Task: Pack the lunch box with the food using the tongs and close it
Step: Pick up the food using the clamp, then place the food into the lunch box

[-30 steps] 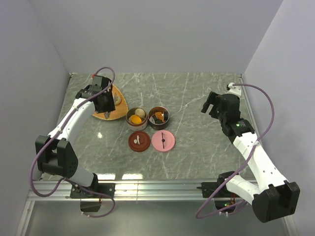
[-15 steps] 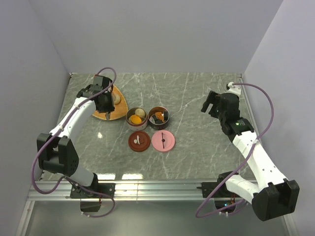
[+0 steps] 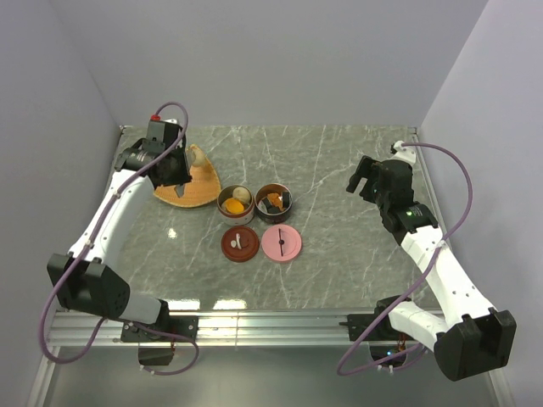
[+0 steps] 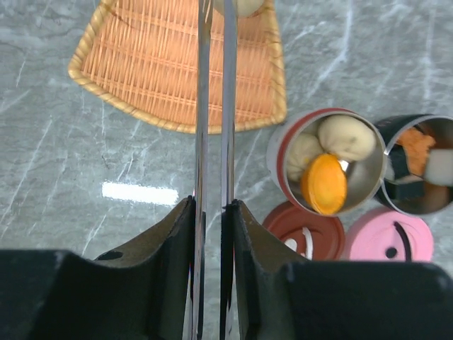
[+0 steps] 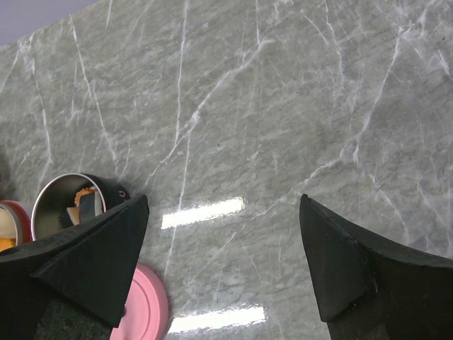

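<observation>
1. The left gripper (image 4: 212,205) is clamped on the tongs (image 4: 204,106). Its fingers (image 4: 177,241) press on the two thin arms from either side, so the arms sit squeezed nearly parallel with just a slim gap between them.
2. The tongs' long axis runs crosswise to the fingers, sticking out on both sides of the jaws. The tips point away from the wrist, out over the orange wicker plate (image 4: 141,71).
3. A beige ball (image 4: 244,6) sits at the far end, right against the tong arms. It's cut off by the frame edge, so I can't tell if the tips actually pinch it.
4. To the right of the plate, the red-rimmed tin (image 4: 283,142) holds beige dumplings (image 4: 347,136) and an orange piece (image 4: 324,184). The dark tin (image 4: 435,131) is touching it.
5. The red lid (image 4: 304,228) and pink lid (image 4: 393,237) lie flat just in front of the tins.
6. The right gripper (image 5: 225,241) hangs with its jaws spread wide, and only the marble table (image 5: 283,106) shows between them.
</observation>
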